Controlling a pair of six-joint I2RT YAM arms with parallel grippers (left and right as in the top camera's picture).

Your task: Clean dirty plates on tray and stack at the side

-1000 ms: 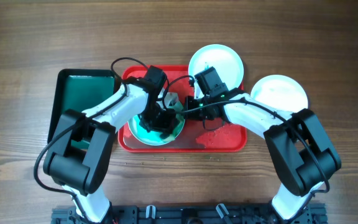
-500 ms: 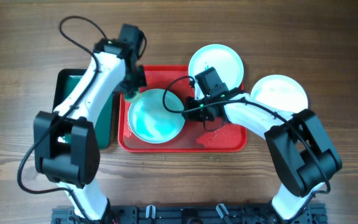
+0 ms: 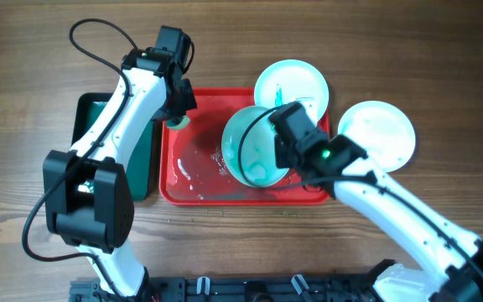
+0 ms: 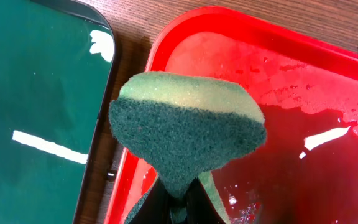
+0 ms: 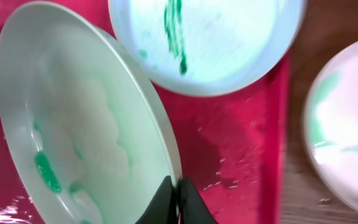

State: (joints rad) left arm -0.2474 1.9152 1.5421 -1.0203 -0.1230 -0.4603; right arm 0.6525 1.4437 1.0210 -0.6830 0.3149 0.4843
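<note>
The right gripper [image 5: 178, 191] has tilted the plate [image 3: 254, 149] up off the tray [image 3: 195, 191], pinching its rim; the left gripper [image 4: 178, 196] clamps a sponge [image 4: 185, 130].

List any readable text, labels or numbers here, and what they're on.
None. No print shows on the red tray, the green tray, the held plate, the plate behind it, the plate outside the tray, the sponge, the left arm or the right arm.

The tray [image 4: 241, 68] is seen as glossy red plastic, wetted. The sponge [image 4: 185, 134] is faced with rough fibrous scourer over foam. The green tray [image 4: 36, 93] and plates [image 5: 86, 143] are seen smooth, shiny; the table [image 3: 392, 50], matt grained wood.
</note>
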